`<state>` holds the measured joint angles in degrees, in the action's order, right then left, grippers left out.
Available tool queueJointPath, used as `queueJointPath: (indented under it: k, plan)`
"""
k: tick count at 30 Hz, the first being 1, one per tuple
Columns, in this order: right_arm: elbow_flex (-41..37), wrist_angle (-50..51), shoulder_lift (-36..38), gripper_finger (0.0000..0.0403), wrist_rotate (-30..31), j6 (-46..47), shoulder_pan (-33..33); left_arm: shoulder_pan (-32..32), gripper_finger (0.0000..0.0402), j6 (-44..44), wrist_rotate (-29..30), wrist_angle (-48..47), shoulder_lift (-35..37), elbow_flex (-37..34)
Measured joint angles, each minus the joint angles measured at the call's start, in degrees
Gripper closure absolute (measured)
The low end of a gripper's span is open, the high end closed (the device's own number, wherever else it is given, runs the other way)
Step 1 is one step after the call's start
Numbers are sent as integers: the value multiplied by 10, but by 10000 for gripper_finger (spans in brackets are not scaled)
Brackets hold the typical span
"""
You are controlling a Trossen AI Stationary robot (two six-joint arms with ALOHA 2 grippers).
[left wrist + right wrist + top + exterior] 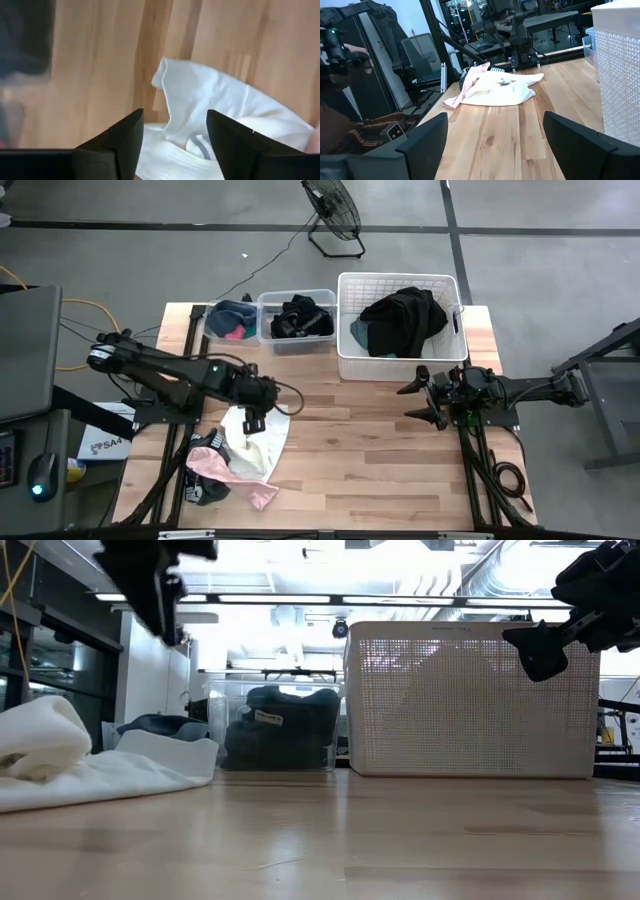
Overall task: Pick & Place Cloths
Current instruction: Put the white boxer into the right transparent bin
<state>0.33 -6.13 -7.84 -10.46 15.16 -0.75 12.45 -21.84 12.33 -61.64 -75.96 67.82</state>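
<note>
A white cloth (pixel 258 442) (pixel 100 775) (pixel 500 90) lies crumpled on the table near its left front. A pink cloth (pixel 222 468) and a black garment (pixel 203 448) lie against its left side. My left gripper (pixel 254 418) (pixel 175 117) hangs open just above the white cloth (pixel 210 100), pointing down, clear of it in the low view (pixel 165 600). My right gripper (pixel 420 400) (pixel 495 122) is open and hovers above the table in front of the white basket (pixel 400 277). That basket holds a black cloth (pixel 405 315) over a teal one (pixel 360 332).
Two clear bins (pixel 297 320) (pixel 232 320) stand left of the basket at the far edge, one with a black garment, the other with navy, teal and pink ones. Bare wood (pixel 350 450) lies between the two grippers. A fan (pixel 333 210) stands on the floor beyond the table.
</note>
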Motion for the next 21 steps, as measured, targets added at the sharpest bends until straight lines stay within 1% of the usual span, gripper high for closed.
queueJointPath:
  k: [2,4,7,10,13,18,21]
  plan:
    - [0,0,0,85,0,0,0,9,169,-21,1,11,0,-25]
    - [0,0,0,85,0,0,0,20,144,-18,2,30,0,-49]
    - [0,0,0,85,0,0,0,35,105,9,1,82,0,-89]
    - [0,0,0,85,0,0,0,51,77,56,2,149,0,-130]
    - [0,0,0,85,0,0,0,63,66,87,2,214,0,-174]
    - [0,0,0,85,0,0,0,63,65,91,2,328,0,-236]
    - [0,0,0,85,0,0,0,63,65,92,2,364,0,-254]
